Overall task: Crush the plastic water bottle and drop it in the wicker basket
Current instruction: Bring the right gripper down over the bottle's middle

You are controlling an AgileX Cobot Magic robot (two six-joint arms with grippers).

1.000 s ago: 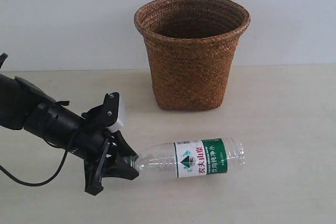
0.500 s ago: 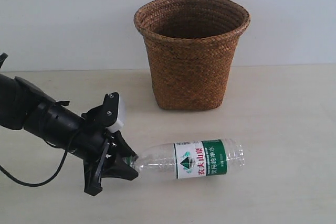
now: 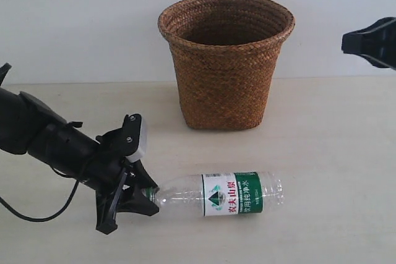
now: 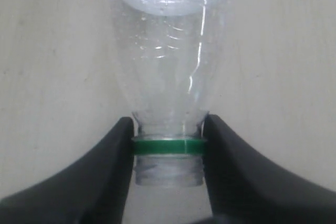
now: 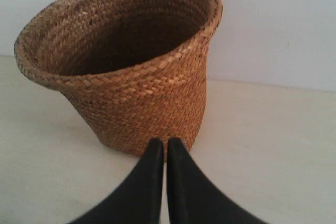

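Note:
The plastic water bottle [image 3: 229, 193] lies on its side on the table, clear, with a white-and-green label. No cap shows on it; a green ring circles its open neck [image 4: 168, 146]. My left gripper [image 3: 148, 193] is shut on that neck, one finger [image 4: 113, 153] on each side. The wicker basket [image 3: 226, 60] stands upright behind the bottle, near the wall. My right gripper [image 3: 365, 42] comes in at the right edge of the exterior view, high above the table. Its jaws are shut with nothing between them [image 5: 166, 148], pointing toward the basket [image 5: 131, 66].
A pale wooden table [image 3: 334, 171] carries everything, with a plain white wall [image 3: 80, 23] behind it. A black cable [image 3: 43, 214] trails from the left arm over the table's front left.
The left gripper has drawn the bottle a little to the left and down toward the front edge. The right gripper has come into the exterior view at the upper right.

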